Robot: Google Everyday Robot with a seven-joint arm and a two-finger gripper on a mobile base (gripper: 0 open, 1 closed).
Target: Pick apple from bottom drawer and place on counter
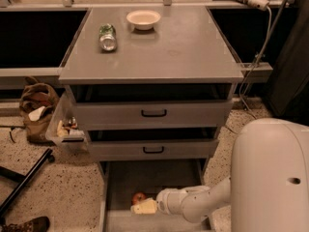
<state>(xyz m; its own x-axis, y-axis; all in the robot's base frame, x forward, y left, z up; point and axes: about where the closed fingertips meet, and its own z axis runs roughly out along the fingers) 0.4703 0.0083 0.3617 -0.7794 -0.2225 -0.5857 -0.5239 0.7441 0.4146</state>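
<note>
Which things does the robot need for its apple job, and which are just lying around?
For the job: apple; bottom drawer, open; counter; gripper, low in the drawer, just beside the apple.

Just lying about: bowl and can on the counter; bag on the floor.

One high camera, perhaps robot-mounted, faces down onto the flat grey counter (164, 52); the pale gripper (143, 207) sits lower centre.
</note>
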